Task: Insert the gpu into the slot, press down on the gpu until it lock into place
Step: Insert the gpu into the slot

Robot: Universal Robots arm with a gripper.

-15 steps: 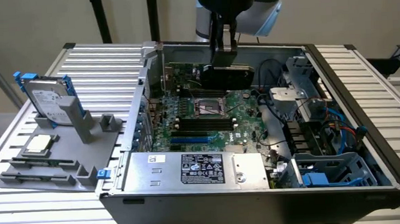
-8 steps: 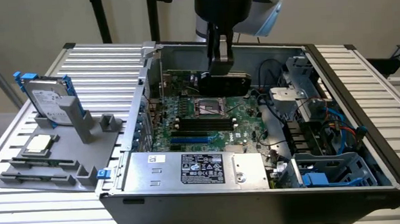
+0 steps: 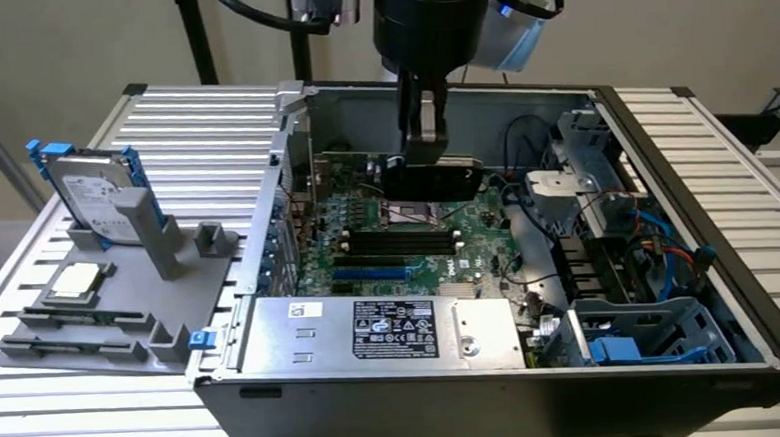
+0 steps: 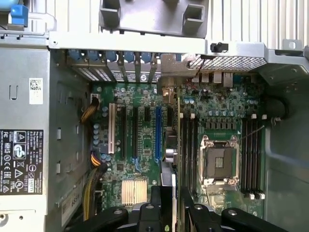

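a: where is the gpu right now?
b: upper middle of the exterior view, hanging under the gripper inside the open computer case. the jaws are clenched on the card's top edge, and it stands on edge with its glossy black face toward the camera
a: and the slot?
b: the blue strip lies just below the middle of that frame, on the green motherboard, between the black memory slots and the silver power supply. the card is apart from it, higher in the frame and a little toward the exterior view's right, beyond the memory slots
a: what does the wrist view give?
b: the card is seen edge-on between the two black fingers, a thin line running parallel to the blue strip and just beside it, on the side of the processor socket. it is not in the strip. i cannot tell whether its lower edge touches the board
a: anything else around?
b: at the exterior view's left a grey parts tray sits on the slatted metal table, with a hard drive standing upright in it
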